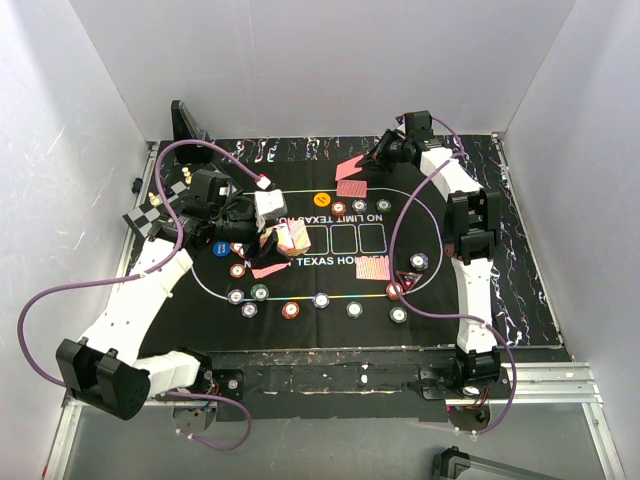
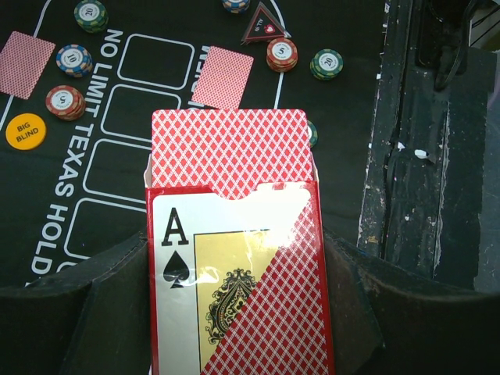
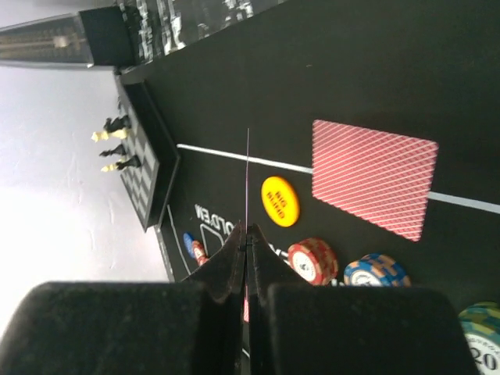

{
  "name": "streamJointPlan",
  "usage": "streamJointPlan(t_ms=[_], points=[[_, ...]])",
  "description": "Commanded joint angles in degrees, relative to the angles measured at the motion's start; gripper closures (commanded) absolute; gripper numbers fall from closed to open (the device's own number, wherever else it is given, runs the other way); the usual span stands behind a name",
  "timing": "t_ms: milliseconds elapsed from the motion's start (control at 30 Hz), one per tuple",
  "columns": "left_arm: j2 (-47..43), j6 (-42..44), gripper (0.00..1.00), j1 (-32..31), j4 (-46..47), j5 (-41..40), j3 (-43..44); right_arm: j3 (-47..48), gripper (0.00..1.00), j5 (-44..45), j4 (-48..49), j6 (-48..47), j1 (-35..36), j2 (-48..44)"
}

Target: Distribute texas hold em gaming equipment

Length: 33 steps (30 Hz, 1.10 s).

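My left gripper is shut on a card box with an ace of spades on its face; red-backed playing cards stick out of its open top. In the top view this box hangs over the mat's left half. At the far edge of the mat, my right gripper is shut on a single card, seen edge-on; from above that card tilts off the fingers. Just below it a dealt card lies face down beside the orange button. Poker chips ring the printed oval.
Two more face-down cards lie on the black mat. A dark triangular marker sits near chip stacks. A small chessboard with pieces stands off the mat's left edge. White walls enclose the table.
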Motion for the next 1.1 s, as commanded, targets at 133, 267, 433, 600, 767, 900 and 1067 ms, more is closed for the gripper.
streamJointPlan(t_ms=[133,267,433,600,767,900,1067], points=[[-2.6,-0.1,1.0,0.3,0.0,2.9,0.0,3.0,0.83,9.0,-5.9,-0.3,-0.9,3.7],[-3.1,-0.1,1.0,0.4,0.0,3.6,-1.4,1.2,0.57,10.0,-5.5,1.0,-1.7,2.9],[-3.1,-0.1,1.0,0.4,-0.1,3.6,-1.5,1.1,0.43,13.1,-8.5,-1.4,-2.2,-0.3],[-2.7,-0.4,1.0,0.4,0.2,3.7,-1.3,-4.7,0.39,13.5,-8.6,-3.6,-1.7,-9.7],[-2.9,-0.4,1.0,0.4,0.2,3.7,-1.1,-15.9,0.24,6.8,-4.3,-5.4,2.0,-22.8],[-2.5,-0.4,1.0,0.3,0.8,3.6,-0.9,-31.3,0.16,-6.5,6.8,-0.9,5.6,-34.0],[-2.7,-2.0,1.0,0.4,3.7,3.5,-1.1,-50.3,0.14,-22.1,41.4,17.8,7.7,-43.2]])
